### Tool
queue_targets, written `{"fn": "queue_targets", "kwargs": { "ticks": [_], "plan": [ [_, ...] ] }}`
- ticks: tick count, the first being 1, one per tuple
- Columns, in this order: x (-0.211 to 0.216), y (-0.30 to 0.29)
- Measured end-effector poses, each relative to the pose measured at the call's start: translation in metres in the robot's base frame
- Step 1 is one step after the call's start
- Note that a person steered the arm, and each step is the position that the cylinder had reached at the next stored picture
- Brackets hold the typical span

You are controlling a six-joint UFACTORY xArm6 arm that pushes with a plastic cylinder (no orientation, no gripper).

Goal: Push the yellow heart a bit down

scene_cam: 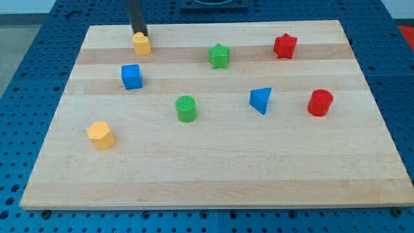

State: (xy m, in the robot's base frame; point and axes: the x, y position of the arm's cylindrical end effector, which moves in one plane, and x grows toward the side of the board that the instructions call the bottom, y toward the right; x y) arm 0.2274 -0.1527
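Pale wooden board [213,175] on a blue perforated bench carries our work; we have no jaws to open or close, only a rod, and my tip [140,33] sits touching the upper edge of the yellow heart [141,44] near the view's top left. Pushing off-centre, we judge, could spin the heart sideways or send it down into the blue cube [131,76] just below.

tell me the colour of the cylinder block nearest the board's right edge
Red: the red cylinder block, clearest in the camera view, the only one.
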Motion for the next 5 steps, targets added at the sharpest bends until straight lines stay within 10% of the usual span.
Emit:
{"fn": "queue_targets", "kwargs": {
  "ticks": [5],
  "plan": [
    [0.012, -0.004]
  ]
}}
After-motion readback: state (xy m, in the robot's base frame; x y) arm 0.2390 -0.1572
